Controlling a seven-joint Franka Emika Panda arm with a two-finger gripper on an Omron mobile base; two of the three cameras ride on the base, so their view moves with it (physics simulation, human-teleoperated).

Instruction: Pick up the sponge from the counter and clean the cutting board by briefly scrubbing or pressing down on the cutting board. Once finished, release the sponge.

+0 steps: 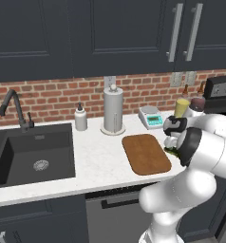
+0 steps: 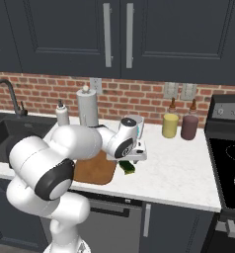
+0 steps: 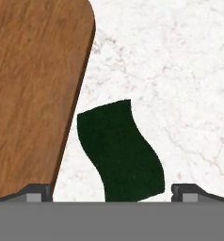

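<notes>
From the left base view, one cutting board point(image 1: 146, 154) lies on the counter point(image 1: 100, 156), and a sliver of one sponge point(image 1: 171, 151) shows just off its right edge, under the arm's hand. The right base view puts the jaws point(image 2: 131, 159) directly over that sponge point(image 2: 128, 168), which rests on the counter point(image 2: 174, 173) beside the cutting board point(image 2: 95, 170). In the hand view the sponge point(image 3: 121, 150) lies between the wide-open fingertips point(image 3: 37, 192), its long axis running away from them, cutting board point(image 3: 34, 89) alongside, nothing gripped
</notes>
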